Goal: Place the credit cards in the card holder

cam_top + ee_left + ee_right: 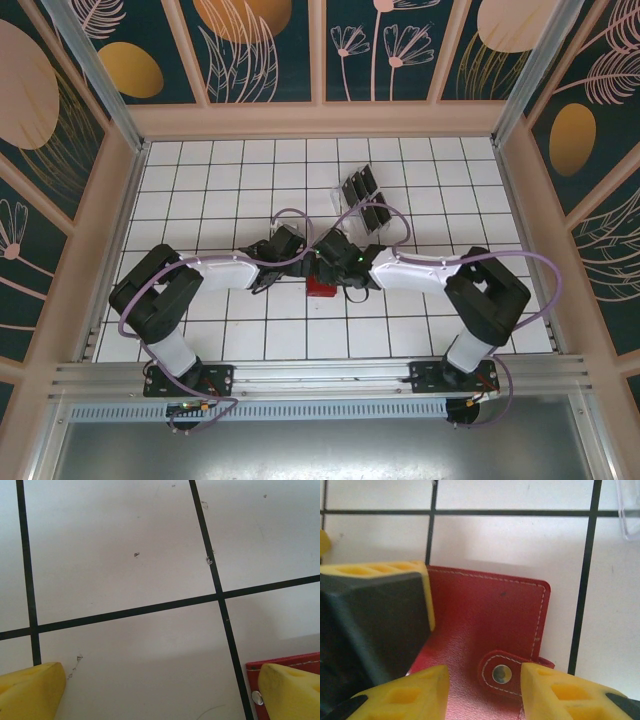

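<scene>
The right gripper [485, 680], half open and empty, straddles the card holder's [490, 610] snap tab [501, 673], likely to unfasten it. The left gripper [161, 692] gapes empty alongside.

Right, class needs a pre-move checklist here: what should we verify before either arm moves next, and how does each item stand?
1. Wallet open for loading: not ok; it lies folded, tab across its face.
2. Left gripper open: ok; jaws wide, one finger over the wallet's corner.
3. Right gripper open: ok; jaws apart, either side of the tab.
4. Card in hand: not ok; the cards sit in the rack.
5. Room between the grippers: cannot tell; they crowd together over the wallet.
</scene>
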Robot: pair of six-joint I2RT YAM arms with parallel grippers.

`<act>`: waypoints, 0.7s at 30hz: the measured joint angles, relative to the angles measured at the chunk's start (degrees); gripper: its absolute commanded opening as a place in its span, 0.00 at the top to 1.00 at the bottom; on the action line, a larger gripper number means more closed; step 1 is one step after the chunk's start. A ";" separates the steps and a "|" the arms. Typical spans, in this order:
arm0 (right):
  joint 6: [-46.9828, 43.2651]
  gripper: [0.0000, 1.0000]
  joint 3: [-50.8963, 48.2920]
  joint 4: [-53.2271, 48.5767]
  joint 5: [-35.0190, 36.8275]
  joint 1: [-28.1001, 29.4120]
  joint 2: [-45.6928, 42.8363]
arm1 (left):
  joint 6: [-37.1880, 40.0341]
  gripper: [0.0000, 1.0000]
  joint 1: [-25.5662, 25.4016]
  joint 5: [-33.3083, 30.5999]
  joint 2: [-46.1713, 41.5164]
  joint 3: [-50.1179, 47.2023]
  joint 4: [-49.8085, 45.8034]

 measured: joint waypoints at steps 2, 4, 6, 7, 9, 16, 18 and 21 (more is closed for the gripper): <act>-0.11 0.58 0.13 -0.20 0.22 0.17 0.63 | 0.00 0.02 0.00 0.00 0.00 -0.02 0.00; -0.46 0.58 0.35 -0.33 0.39 0.24 1.07 | 0.00 0.01 0.00 0.00 0.09 -0.04 0.04; -0.76 0.59 0.70 -0.48 0.66 0.24 1.36 | 0.00 0.01 0.00 0.24 0.33 -0.04 0.46; -0.85 0.60 0.85 -0.50 0.85 0.24 1.46 | 0.00 0.01 0.00 0.28 0.42 -0.04 0.61; -1.05 0.62 1.03 -0.52 1.31 0.24 1.68 | 0.00 0.01 0.00 0.39 0.44 -0.04 0.66; -1.57 0.71 1.44 -1.62 2.97 0.24 2.08 | 0.00 0.02 0.00 0.42 0.44 -0.04 0.66; -1.88 0.77 1.49 -1.73 3.28 0.24 2.08 | 0.00 0.02 0.00 0.42 0.44 -0.04 0.68; -2.14 0.84 1.49 -1.86 3.48 0.24 2.08 | 0.02 0.01 0.00 0.42 0.44 -0.04 0.68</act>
